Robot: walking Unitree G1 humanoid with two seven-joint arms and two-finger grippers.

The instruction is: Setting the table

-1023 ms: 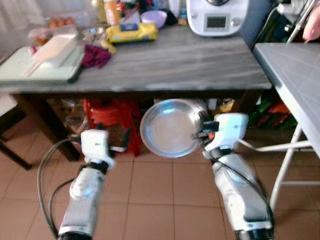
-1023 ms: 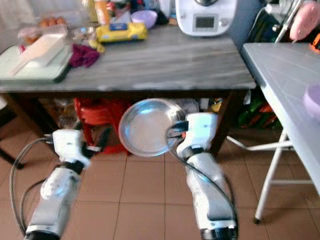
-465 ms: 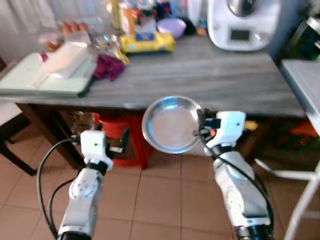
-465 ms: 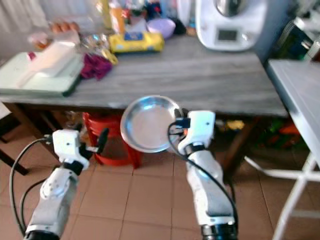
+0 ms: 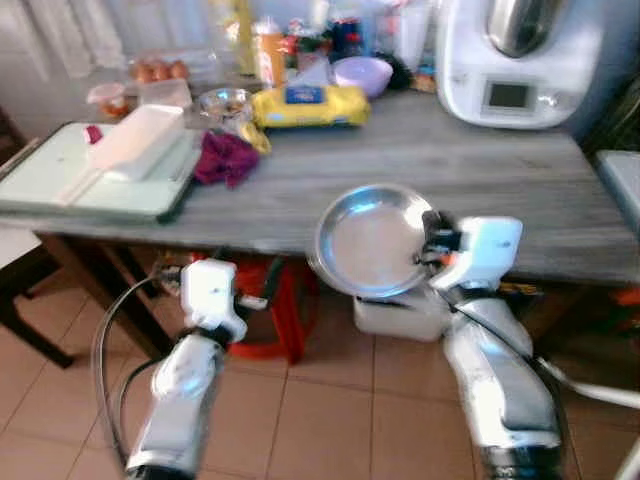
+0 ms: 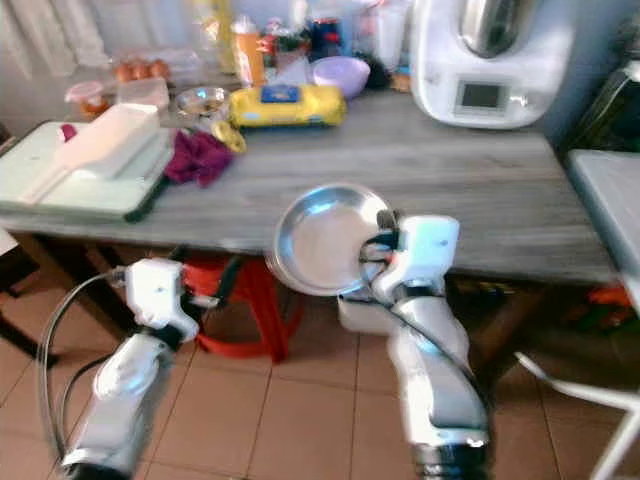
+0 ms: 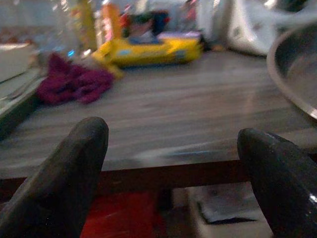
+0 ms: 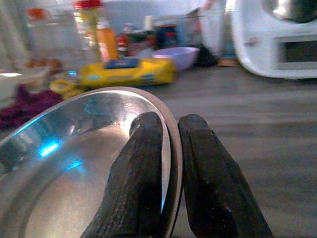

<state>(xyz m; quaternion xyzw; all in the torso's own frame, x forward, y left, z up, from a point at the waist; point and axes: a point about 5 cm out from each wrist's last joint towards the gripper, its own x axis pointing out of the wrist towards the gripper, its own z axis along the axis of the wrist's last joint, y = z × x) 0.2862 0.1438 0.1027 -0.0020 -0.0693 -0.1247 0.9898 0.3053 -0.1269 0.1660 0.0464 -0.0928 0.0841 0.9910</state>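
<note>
Now the right gripper (image 8: 171,163) pinches the rim of the shiny round steel bowl (image 5: 375,240), carrying it tilted over the near edge of the grey wooden table (image 5: 420,170), prob. for setting down. Left gripper (image 7: 171,173), fingers spread w/ nothing between, waits in front of that edge.

Glossy metal plate (image 5: 372,240); matt grained wood table (image 5: 560,225); magenta cloth (image 5: 226,158).
</note>
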